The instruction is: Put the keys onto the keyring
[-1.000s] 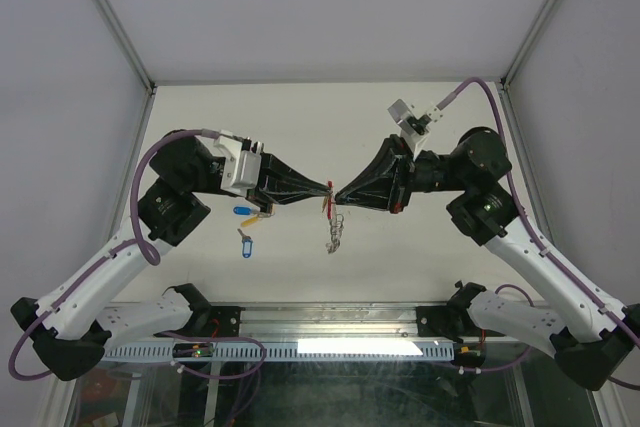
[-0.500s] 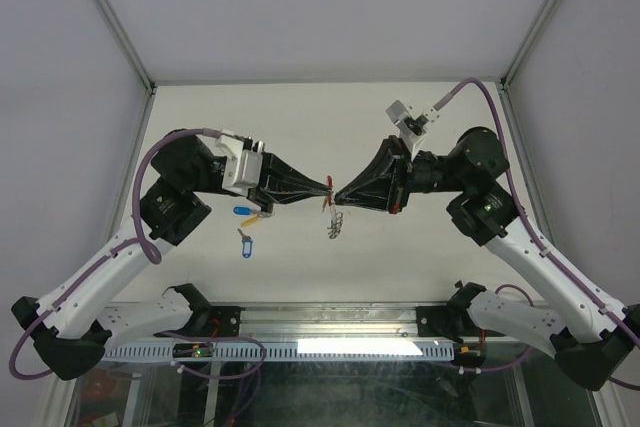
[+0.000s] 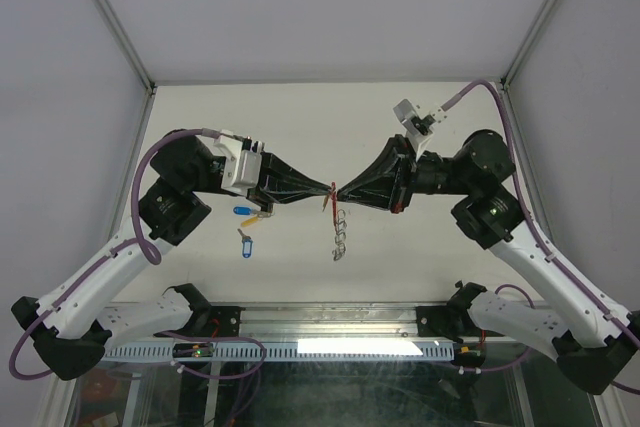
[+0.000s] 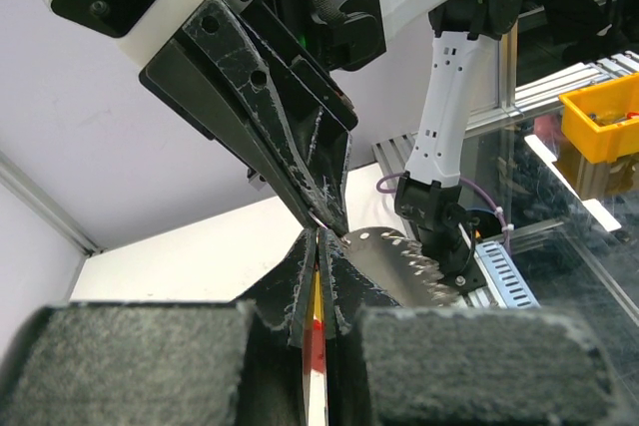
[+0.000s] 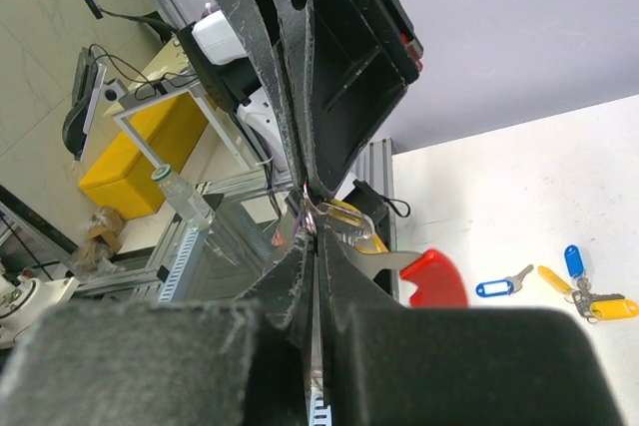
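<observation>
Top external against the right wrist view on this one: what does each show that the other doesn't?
Only top external: the keyring's beaded chain, hanging below the spot where the pincers meet. Only right wrist: the red crescent seen nearly face-on, and a yellow bin beyond the table. Both: the left pincer and right pincer shut, tip to tip, and blue- and yellow-tagged keys lying loose on the table.
</observation>
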